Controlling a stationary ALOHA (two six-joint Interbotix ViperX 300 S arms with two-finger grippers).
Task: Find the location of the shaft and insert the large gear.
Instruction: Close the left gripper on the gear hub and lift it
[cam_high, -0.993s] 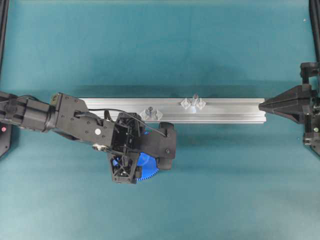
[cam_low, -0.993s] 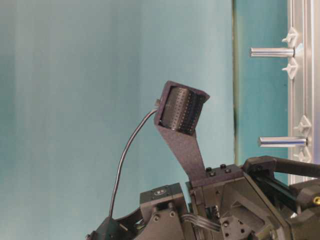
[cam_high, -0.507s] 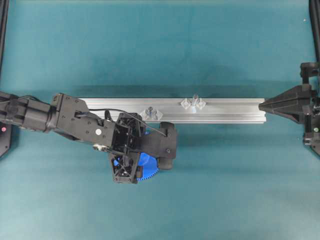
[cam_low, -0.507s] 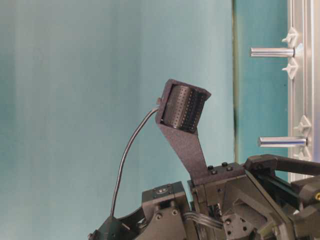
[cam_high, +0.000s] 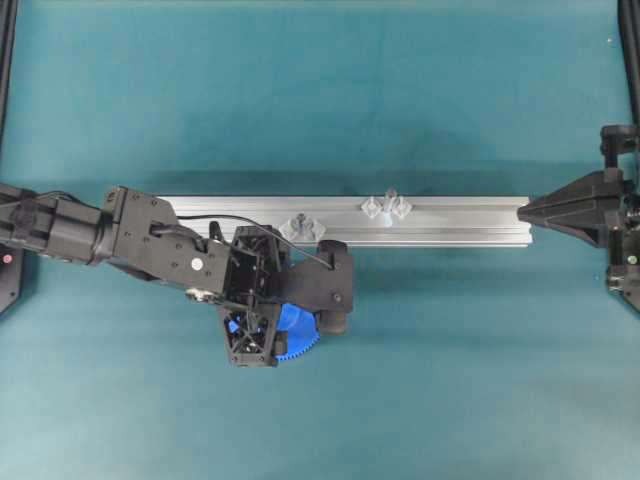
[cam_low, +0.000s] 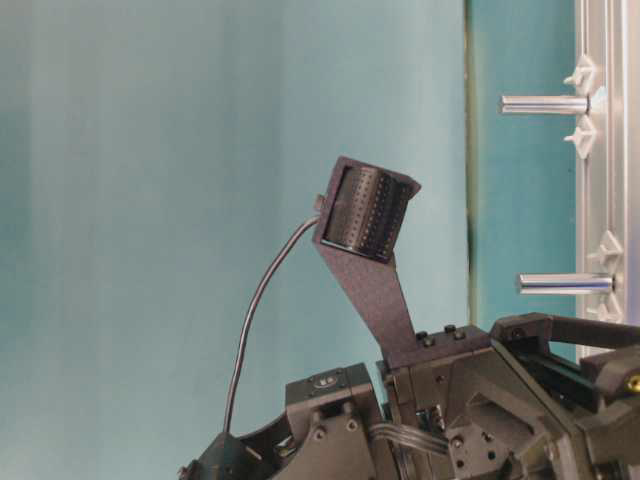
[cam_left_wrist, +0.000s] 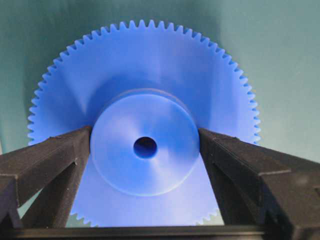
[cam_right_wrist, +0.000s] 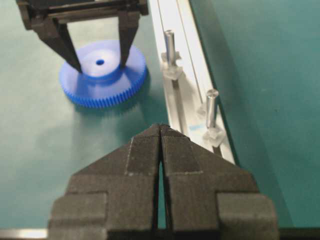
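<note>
**Gear** (cam_left_wrist: 145, 145): blue toothed disc lying flat on the teal table (cam_high: 450, 380), hub up, centre hole facing upward. In the overhead view it sits at about 6 o'clock from the rail (cam_high: 450, 220), near it but apart. Flat placement leaves the raised hub free for a pinch from above.

**Left claw** (cam_left_wrist: 145, 147): pointed down over the gear, jaws spread wide, one finger (cam_left_wrist: 55, 155) at 9 o'clock of the hub and the other at 3 o'clock. The pads stand right at the hub wall; whether they press it cannot be told, and the gear rests on the table, not lifted. Judged: a grip on the hub rather than the teeth keeps the hole centred between the fingers, which suits lining it up over a pin.

**Shaft** (cam_right_wrist: 169, 45): upright metal pin on a clear mount, seated in the rail. From the right wrist view it stands just beside the gear at 3 o'clock. A second pin (cam_right_wrist: 211, 107) on a like mount stands further along the rail, toward the right claw. Which of the two is taller is hard to tell here. Upright mounting lets the gear drop on from above.

**Right claw** (cam_right_wrist: 161, 150): jaws closed together, holding nothing, parked at the rail's far end, well apart from the gear.

**Stage, judged**: grasp of the gear under way; lift and insertion not yet done.
</note>
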